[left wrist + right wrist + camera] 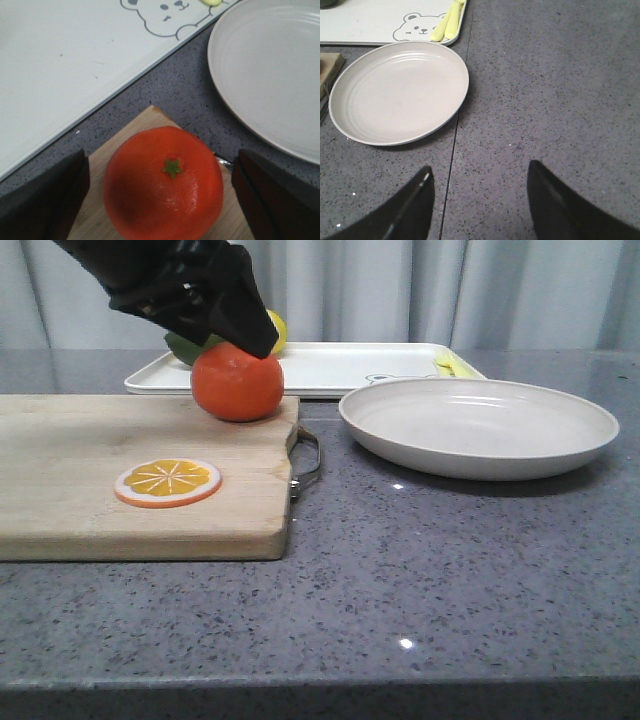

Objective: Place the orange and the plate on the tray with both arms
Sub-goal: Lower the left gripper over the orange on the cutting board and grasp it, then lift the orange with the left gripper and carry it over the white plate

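The left gripper (160, 190) is hanging wide open astride the orange (237, 382), which is sitting untouched on the wooden cutting board (90, 490) beside an orange slice (167, 482). The right gripper (480, 200) is hovering open and empty over grey countertop near the plate (478, 426), which is lying just in front of the tray (330, 365)

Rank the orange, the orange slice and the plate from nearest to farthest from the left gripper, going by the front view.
From the left gripper:
1. Orange, right under the fingers, at the back corner of the cutting board.
2. Orange slice, lying flat on the board, nearer the camera.
3. Plate, off the board on the counter, to the right.
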You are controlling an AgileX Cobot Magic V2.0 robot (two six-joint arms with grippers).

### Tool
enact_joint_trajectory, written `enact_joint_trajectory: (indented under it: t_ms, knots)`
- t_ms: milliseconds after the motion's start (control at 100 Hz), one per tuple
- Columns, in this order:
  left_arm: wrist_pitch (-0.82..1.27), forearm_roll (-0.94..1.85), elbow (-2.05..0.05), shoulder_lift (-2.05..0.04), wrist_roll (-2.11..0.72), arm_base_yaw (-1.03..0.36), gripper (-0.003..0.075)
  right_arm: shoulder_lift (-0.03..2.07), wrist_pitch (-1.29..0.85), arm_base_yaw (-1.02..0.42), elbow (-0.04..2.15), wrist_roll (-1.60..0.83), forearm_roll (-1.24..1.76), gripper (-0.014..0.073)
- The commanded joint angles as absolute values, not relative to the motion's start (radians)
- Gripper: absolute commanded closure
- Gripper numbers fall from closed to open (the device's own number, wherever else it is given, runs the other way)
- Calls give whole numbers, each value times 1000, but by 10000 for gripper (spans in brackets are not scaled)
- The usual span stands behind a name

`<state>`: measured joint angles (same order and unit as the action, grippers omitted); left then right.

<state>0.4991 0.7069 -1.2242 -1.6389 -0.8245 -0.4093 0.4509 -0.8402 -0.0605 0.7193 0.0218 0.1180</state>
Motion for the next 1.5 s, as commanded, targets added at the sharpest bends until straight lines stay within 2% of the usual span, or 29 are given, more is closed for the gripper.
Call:
enact_joint_trajectory:
  t_ms: [0,730,800,970,1110,1200,1490]
  knots:
    - [465,731,-1255,-1622,-827,-417,152,465,-766,-60,753,14,124,165]
    - [470,731,-1255,-1652,-827,-417,159,465,-765,-60,753,14,124,165]
    - [470,731,-1255,-1652,-827,-417,201,465,-765,-60,753,14,124,165]
    - [475,731,-1255,-1652,-827,-417,431,465,-765,-60,753,14,124,165]
    - [501,731,-1255,-1652,-827,-417,557,465,-765,-60,753,14,124,165]
    - [523,731,-1256,-1649,-827,-417,580,465,-765,-60,753,14,124,165]
    - [646,772,-1339,-1648,-827,-423,580,465,-765,-60,753,14,124,165]
